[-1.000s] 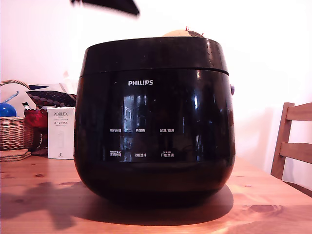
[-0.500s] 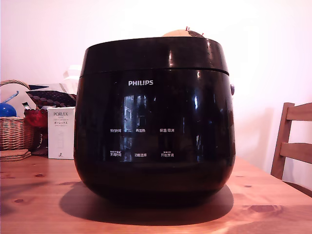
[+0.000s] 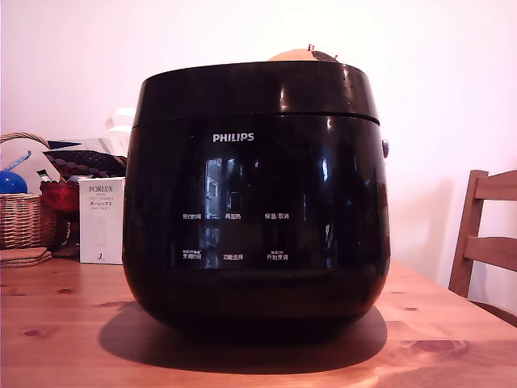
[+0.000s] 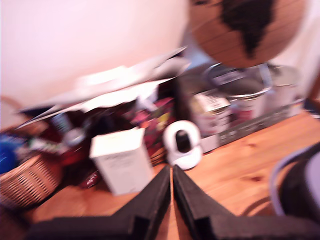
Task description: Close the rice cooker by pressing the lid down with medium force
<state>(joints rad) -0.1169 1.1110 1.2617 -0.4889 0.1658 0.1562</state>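
Note:
The glossy black rice cooker [image 3: 254, 202] fills the middle of the exterior view, standing on the wooden table [image 3: 65, 331]. Its lid [image 3: 258, 87] lies down flat on the body, with only a thin seam between them. No gripper shows in the exterior view. In the blurred wrist view my gripper [image 4: 171, 176] is shut, its two black fingers meeting at the tips with nothing between them, above the table and pointing at the clutter along the wall. A dark rounded shape [image 4: 302, 192] at that picture's edge may be the cooker.
A white PORLEX box [image 3: 101, 220] and a wicker basket [image 3: 23, 220] stand at the exterior view's left, a wooden chair [image 3: 485, 242] at its right. The wrist view shows a white box [image 4: 122, 160], a small white camera [image 4: 182, 145], tins and a globe [image 4: 247, 30].
A dark part of the arm at the top of the exterior view and its shadow on the table have gone out of view. The cooker and its lid have not moved.

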